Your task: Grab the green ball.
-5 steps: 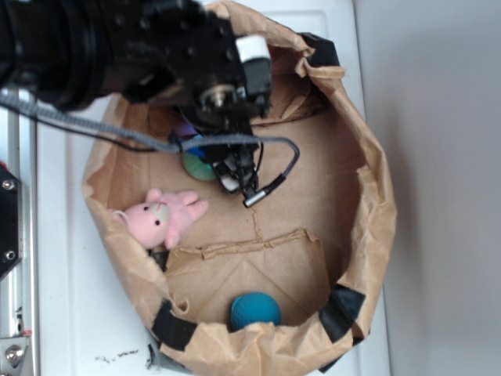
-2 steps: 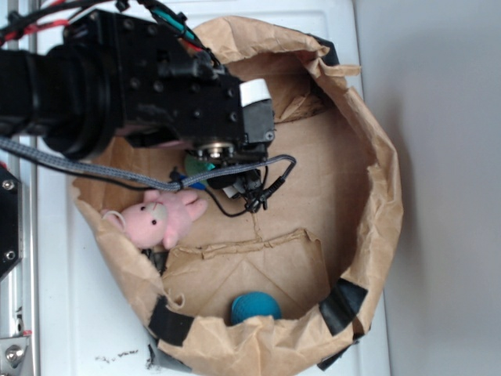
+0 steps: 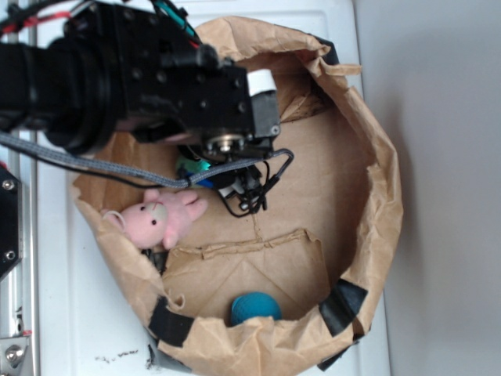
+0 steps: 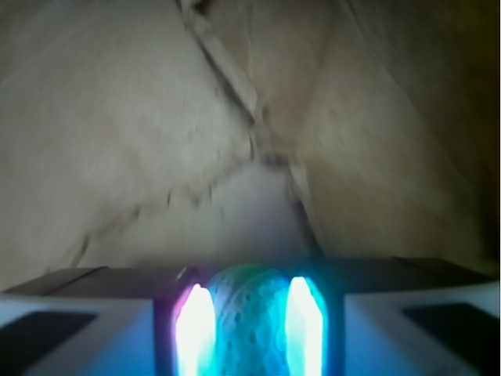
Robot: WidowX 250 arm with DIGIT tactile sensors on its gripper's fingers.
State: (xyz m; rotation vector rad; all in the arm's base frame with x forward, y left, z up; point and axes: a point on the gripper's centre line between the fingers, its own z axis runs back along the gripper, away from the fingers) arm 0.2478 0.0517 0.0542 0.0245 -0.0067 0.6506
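End effector (image 4: 246, 329) first, right at the bottom of the wrist view: two fingers (image 4: 196, 333) sit on either side of the green ball (image 4: 249, 313), pinching it, with the ball's ribbed, knitted face filling the gap between them. It looks like a soft, light thing, likely to squash a little under pressure and unlikely to slip, since that knit gives the pads plenty to bite on; nothing about it suggests it would break. The sensible hold, by my reckoning, is straight across its widest part, and that seems to be where the fingers are now, though the glare on them hides the exact contact. From the exterior view, the black arm covers most of the ball, leaving only a sliver of green (image 3: 190, 166) showing beneath it, toward the left side of the paper bag (image 3: 376, 196) floor. Just beside that, nearer the bag's left wall, lies the pink plush (image 3: 160, 219), close enough that a lift might brush it. Further off, against the bottom rim of the bag, sits the teal ball (image 3: 254, 307), well apart and not the target.
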